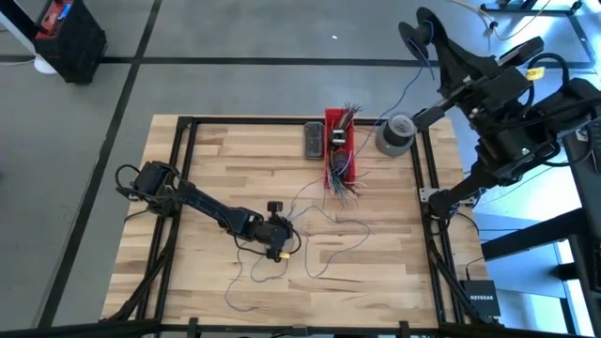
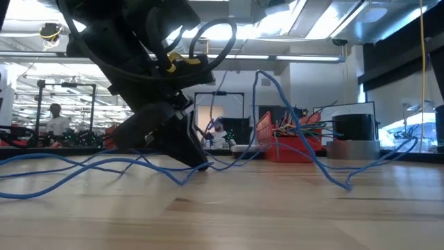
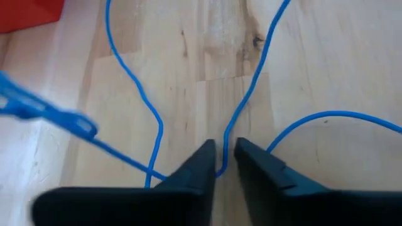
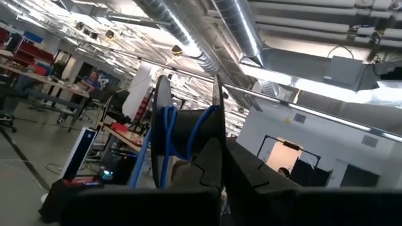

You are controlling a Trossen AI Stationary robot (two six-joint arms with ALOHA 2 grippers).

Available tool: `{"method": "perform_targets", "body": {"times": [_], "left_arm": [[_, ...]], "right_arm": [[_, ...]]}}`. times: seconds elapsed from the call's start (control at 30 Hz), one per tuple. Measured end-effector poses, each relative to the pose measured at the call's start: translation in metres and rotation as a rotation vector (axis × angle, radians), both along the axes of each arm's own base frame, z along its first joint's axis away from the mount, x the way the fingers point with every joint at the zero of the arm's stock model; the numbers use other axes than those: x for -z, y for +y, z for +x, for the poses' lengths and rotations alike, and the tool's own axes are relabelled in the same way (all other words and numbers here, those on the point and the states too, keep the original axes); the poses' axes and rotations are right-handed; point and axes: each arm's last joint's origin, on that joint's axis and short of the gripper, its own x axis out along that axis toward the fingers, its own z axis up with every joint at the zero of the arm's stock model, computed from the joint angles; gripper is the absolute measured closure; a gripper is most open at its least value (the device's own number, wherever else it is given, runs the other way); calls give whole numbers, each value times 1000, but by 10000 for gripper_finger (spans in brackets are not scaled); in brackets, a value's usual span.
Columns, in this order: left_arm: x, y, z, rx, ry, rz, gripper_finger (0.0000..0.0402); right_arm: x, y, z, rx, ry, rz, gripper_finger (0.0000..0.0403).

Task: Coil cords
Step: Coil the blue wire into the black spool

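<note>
While the left gripper (image 3: 225, 156) stands slightly parted around a blue cord (image 3: 248, 94) on the table (image 1: 376, 272), clamp squarely before pulling; right gripper (image 4: 220, 164) is raised, shut on a black spool of blue cord.

**Wood, plastic and thin coated wire**

The worktop (image 1: 376, 272) is pale wood in jointed strips, smooth and matt, with visible grain and a dark knot. The cords (image 3: 248, 94) look smooth, plastic-coated. The left gripper (image 3: 224, 164) fingers are dark matt plastic. The red bin (image 1: 340, 141) looks like plastic.
</note>
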Motion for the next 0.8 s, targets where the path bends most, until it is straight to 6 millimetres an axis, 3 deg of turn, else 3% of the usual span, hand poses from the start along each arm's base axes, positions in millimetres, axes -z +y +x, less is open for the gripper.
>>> {"method": "perform_targets", "body": {"times": [0.1, 0.27, 0.4, 0.6, 0.67, 0.8], "left_arm": [[-7, 0, -1, 4, 9, 7, 288], [-46, 3, -15, 13, 123, -1, 260], [-100, 5, -29, -21, -2, -25, 262], [-151, 5, -63, -99, -168, 8, 269], [-161, 5, -70, -124, -207, 0, 270], [-158, 5, -71, -158, -222, -24, 270]], "right_arm": [[1, 1, 1, 0, 16, 0, 395], [5, 3, 7, -12, 61, 9, 395], [13, 7, 15, -24, 150, 14, 395], [26, 6, 14, -70, 193, 108, 395], [33, 5, 11, -97, 203, 147, 395], [52, -1, 5, -145, 263, 225, 395]]}}
